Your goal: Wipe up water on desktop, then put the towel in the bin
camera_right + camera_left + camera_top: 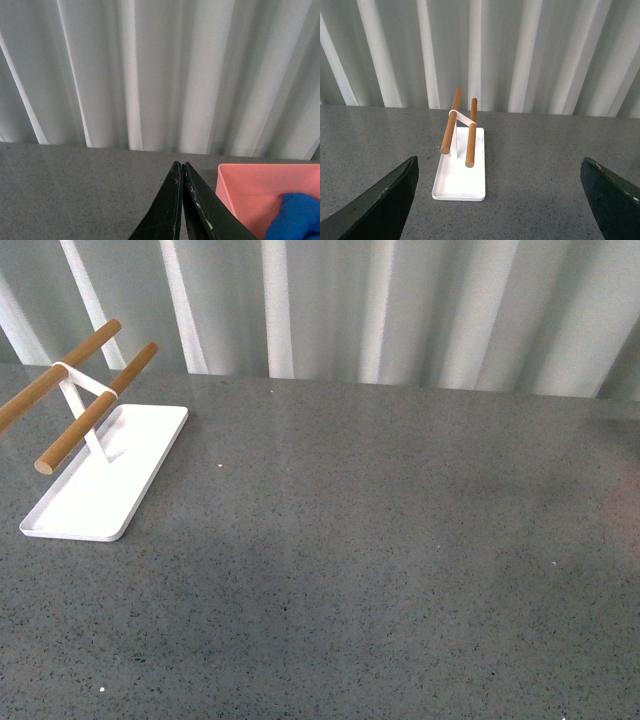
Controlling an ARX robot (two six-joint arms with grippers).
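The blue towel (pixel 296 216) lies inside a pink bin (pixel 255 192), seen only in the right wrist view; the bin's rim and inner wall show, and the towel sits bunched against the near side of it, cut off by the picture's edge. The bin stands on the speckled grey desktop (pixel 380 540), just beside the right gripper (pixel 181 170).

The right gripper's two dark fingers (pixel 167 210) are pressed together, tips meeting with no gap, and nothing is held between them. They point toward the pale pleated curtain (pixel 150 75) at the back of the desk.

The left gripper (pixel 497 167) is spread wide: its dark fingers (pixel 380 205) stand at the far corners of the left wrist view, well apart, with nothing between them and touching nothing. Beyond the gap sits a white tray (pixel 460 177) carrying a white stand with two wooden rods (pixel 471 132).

In the front view neither arm shows. The tray (pixel 105 480) lies at about ten o'clock on the desktop, the wooden rods (pixel 95 405) slanting over it. I cannot tell whether any water lies on the grey surface.
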